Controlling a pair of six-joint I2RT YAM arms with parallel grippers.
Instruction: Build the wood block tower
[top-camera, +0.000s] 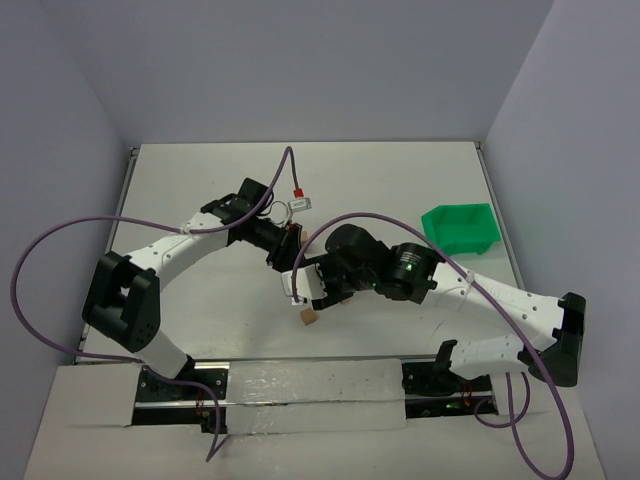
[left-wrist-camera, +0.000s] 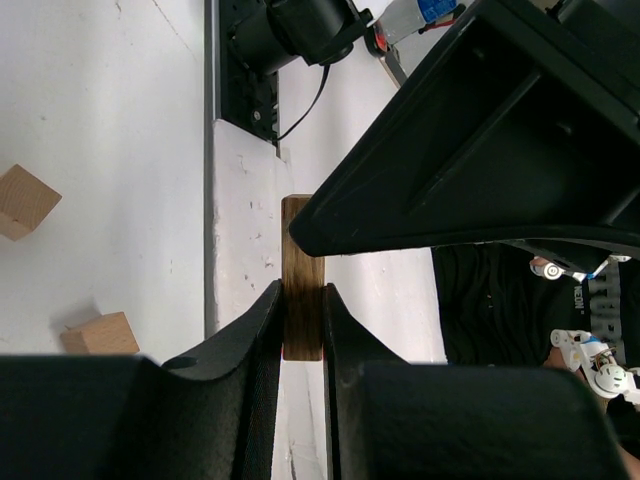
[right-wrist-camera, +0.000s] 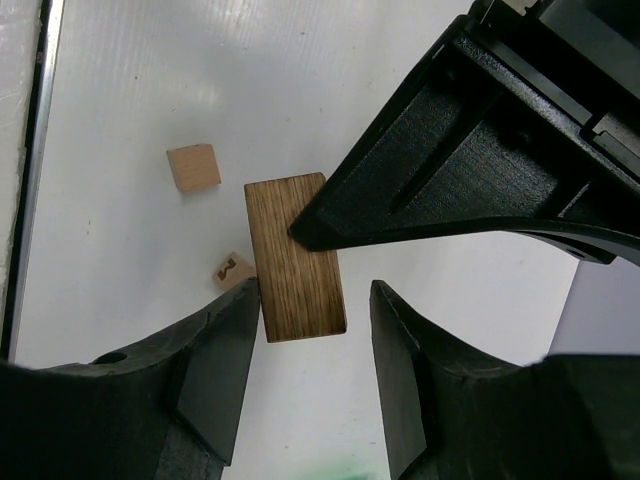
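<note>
My left gripper is shut on a dark brown wooden plank, pinching its thin edges well above the table. In the right wrist view the same plank hangs between the fingers of my right gripper. That gripper is open: its left finger is at the plank's edge and a gap shows on the right. Two small light wooden cubes lie on the table below, one with a dark mark. From above, both grippers meet mid-table, and one cube shows beside them.
A bright green bin stands at the right of the table. A white padded strip runs along the near edge by the arm bases. Purple cables loop over both arms. A red-tipped connector lies behind the left gripper.
</note>
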